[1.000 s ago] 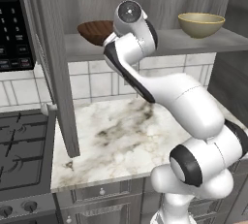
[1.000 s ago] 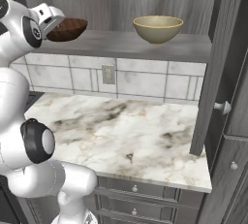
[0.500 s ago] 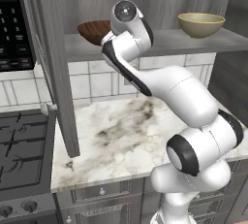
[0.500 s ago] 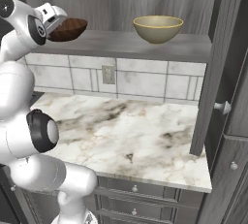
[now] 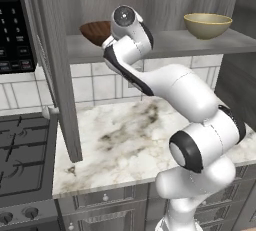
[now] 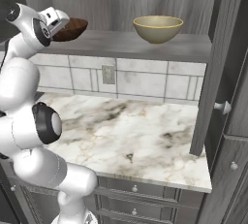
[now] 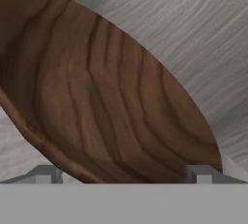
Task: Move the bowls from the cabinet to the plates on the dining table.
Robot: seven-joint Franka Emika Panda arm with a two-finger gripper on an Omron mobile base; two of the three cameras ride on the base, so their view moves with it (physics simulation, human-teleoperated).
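Note:
Two bowls stand on the shelf of the open grey cabinet (image 5: 175, 44). The dark brown wood-look bowl (image 5: 94, 31) (image 6: 73, 27) is at the shelf's left end, and the tan bowl (image 5: 207, 25) (image 6: 158, 28) is further right. My gripper (image 7: 122, 177) is open and right up against the brown bowl (image 7: 106, 102). Its fingertips (image 7: 44, 174) stand wide apart, with the bowl's near rim running low between them. Nothing is held. The plates and the dining table are out of view.
The cabinet's open doors hang at either side (image 5: 56, 70) (image 6: 219, 63), one with a round knob (image 6: 222, 106). A marble worktop (image 5: 125, 140) over drawers lies below the shelf. A black microwave (image 5: 12, 25) and a stove (image 5: 22, 155) are to the left.
The hand has moved a little forward into the cabinet, closer to the brown bowl, and the elbow has swung with it. The jaws stay open. Neither bowl has moved.

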